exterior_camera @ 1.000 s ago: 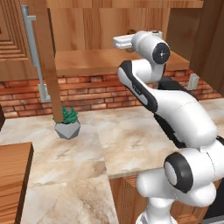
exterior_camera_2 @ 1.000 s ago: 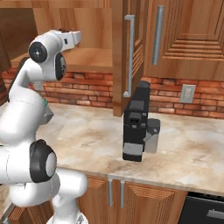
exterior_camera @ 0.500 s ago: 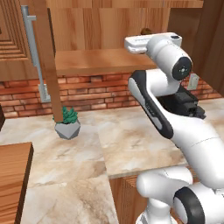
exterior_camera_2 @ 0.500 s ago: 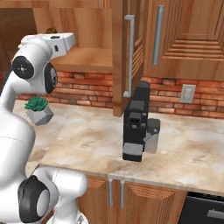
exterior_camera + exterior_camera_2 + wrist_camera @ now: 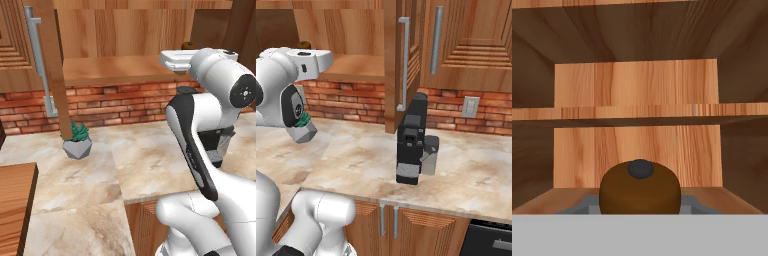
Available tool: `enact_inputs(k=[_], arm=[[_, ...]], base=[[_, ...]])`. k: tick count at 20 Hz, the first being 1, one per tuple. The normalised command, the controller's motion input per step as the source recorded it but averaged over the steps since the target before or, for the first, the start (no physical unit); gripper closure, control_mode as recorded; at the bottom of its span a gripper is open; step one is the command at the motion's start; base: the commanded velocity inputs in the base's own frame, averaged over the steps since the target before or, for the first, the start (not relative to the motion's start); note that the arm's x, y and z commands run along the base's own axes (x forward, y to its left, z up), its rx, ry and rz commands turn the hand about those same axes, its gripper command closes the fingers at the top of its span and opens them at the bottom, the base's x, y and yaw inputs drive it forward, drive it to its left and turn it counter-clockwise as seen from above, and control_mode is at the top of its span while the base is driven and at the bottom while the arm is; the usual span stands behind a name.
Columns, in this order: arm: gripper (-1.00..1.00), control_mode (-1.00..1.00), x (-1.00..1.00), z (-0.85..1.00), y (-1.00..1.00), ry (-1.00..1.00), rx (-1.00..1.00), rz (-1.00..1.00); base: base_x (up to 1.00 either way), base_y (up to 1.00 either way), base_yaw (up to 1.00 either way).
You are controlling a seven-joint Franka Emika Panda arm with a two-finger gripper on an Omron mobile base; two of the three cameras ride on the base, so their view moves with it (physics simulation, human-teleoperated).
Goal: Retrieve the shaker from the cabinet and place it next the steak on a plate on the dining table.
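We see the shaker (image 5: 640, 187) close in front of the hand camera, its dark brown knob top low in the middle of that view, with the panelled inside and shelf of the cabinet (image 5: 637, 112) behind it. From the left base view its dark top (image 5: 187, 45) peeks just above the white hand, over the cabinet shelf (image 5: 115, 70). Our gripper's jaws are narrowly parted on either side of the shaker, and they clamp it
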Motion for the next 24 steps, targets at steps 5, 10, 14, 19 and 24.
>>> enact_inputs(k=[5,10,14,19,24], arm=[[1.00,-1.00,-0.98,0.00,-0.07,0.18,0.00,-0.03],[1.00,-1.00,-0.62,0.00,0.00,0.35,0.00,0.00],[1.00,-1.00,-0.59,-0.16,0.00,0.19,0.00,0.00],[1.00,-1.00,-0.58,-0.37,0.00,0.00,0.00,0.00],[1.00,-1.00,-0.45,-0.39,-0.01,0.00,0.00,0.00]], base=[[0.00,0.00,0.00],[0.00,0.00,0.00],[0.00,0.00,0.00],[0.00,0.00,0.00],[0.00,0.00,0.00]])
